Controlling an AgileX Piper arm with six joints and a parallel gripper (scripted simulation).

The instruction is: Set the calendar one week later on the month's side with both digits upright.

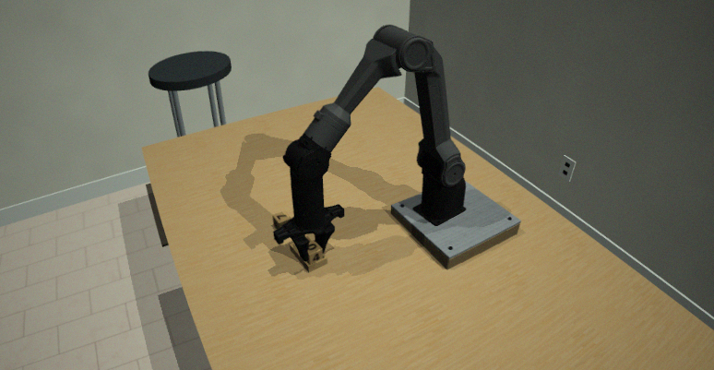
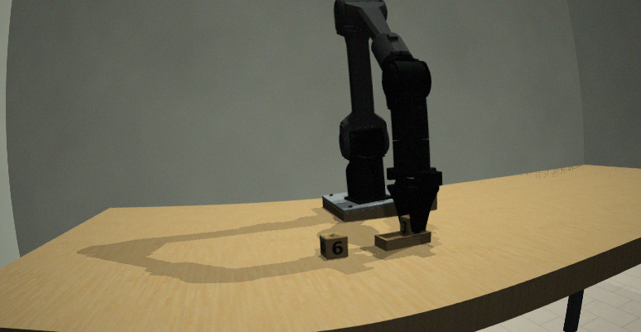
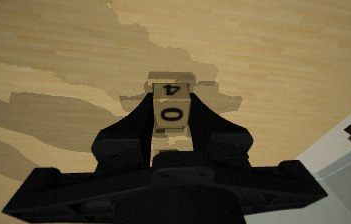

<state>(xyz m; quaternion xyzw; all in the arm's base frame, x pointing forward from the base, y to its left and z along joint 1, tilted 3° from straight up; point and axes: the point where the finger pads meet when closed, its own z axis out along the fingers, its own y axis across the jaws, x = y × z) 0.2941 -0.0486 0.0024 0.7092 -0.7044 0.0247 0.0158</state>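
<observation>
My gripper (image 1: 310,243) points straight down and is shut on a wooden digit cube (image 1: 315,253). In the wrist view the cube (image 3: 172,107) shows a 0 on top and a 4 on its far face, with a finger (image 3: 172,117) on either side. In the exterior view it (image 2: 405,225) shows a 3 and sits low inside the wooden tray (image 2: 402,239), at the tray's right half. I cannot tell if it touches the tray floor. The second cube (image 2: 334,246) stands on the table left of the tray, showing a 6; it also shows in the top view (image 1: 280,219).
The arm's grey base plate (image 1: 454,227) stands on the table to the right of the tray. A black stool (image 1: 189,70) stands beyond the table's far edge. The table's left edge is near the tray.
</observation>
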